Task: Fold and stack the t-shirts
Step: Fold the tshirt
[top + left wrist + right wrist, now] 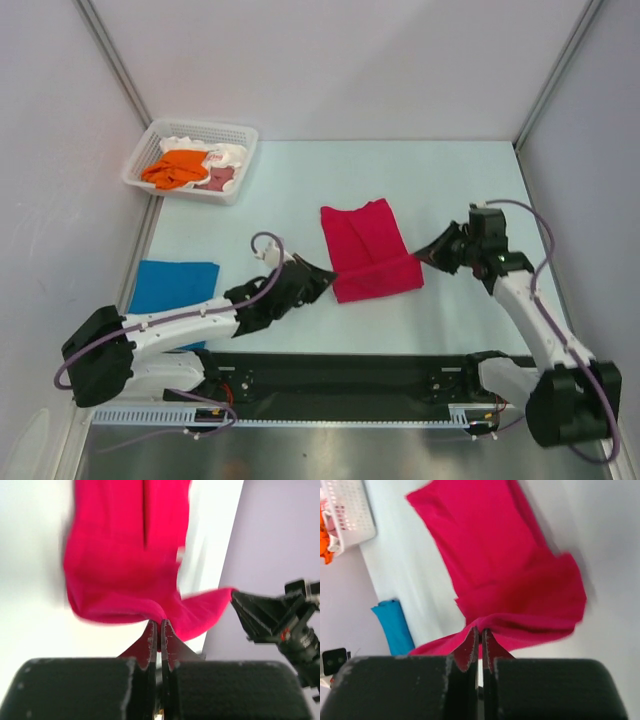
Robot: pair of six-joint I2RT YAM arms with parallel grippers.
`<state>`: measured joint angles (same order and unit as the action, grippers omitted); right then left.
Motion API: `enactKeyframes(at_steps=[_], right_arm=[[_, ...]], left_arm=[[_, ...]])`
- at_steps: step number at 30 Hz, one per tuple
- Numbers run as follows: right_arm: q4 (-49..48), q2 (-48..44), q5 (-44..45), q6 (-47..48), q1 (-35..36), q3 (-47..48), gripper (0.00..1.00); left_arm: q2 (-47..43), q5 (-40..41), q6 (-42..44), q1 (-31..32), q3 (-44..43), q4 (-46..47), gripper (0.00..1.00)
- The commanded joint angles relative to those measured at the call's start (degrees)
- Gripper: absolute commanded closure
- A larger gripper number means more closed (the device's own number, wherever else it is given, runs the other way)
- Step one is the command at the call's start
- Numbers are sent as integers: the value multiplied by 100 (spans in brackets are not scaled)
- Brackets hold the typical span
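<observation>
Red shirt [368, 250] lies near the middle of the table [470, 190], partly folded, with its near edge lifted between the two grippers. Left gripper [160, 628] has its jaws pressed together on the near left corner of the cloth. The right gripper [480, 633] is likewise clamped on the near right corner, with a fold of red fabric bunched just past its fingertips. From above, the near strip of the shirt looks stretched between the two grippers, while the far part rests flat on the table. Blue shirt [175, 285] lies folded at the left edge of the table, well apart from the red one and partly hidden by the left arm [180, 325]. Basket [185, 194] sits in the far left corner, holding an orange shirt [175, 170], a pink shirt [220, 180] and a white shirt [225, 155], all crumpled together
</observation>
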<state>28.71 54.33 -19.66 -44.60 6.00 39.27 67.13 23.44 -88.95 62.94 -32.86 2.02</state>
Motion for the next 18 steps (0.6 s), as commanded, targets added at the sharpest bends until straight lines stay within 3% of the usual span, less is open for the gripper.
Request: enactKeyframes(at_steps=[1, 7, 12, 18], right_arm=[[-1315, 1183, -143, 294, 226, 1009, 100], [-1992, 2861, -266, 320, 358, 1952, 100], [-2264, 3663, -415, 311, 314, 2638, 100], [-2510, 4401, -696, 250, 147, 3042, 100]], left_arm=[[106, -603, 1115, -1001, -491, -123, 100], [887, -1578, 1757, -2309, -1098, 158, 100], [2206, -2624, 2416, -2883, -1968, 290, 100], [2865, -2669, 2751, -3331, -2690, 211, 100]])
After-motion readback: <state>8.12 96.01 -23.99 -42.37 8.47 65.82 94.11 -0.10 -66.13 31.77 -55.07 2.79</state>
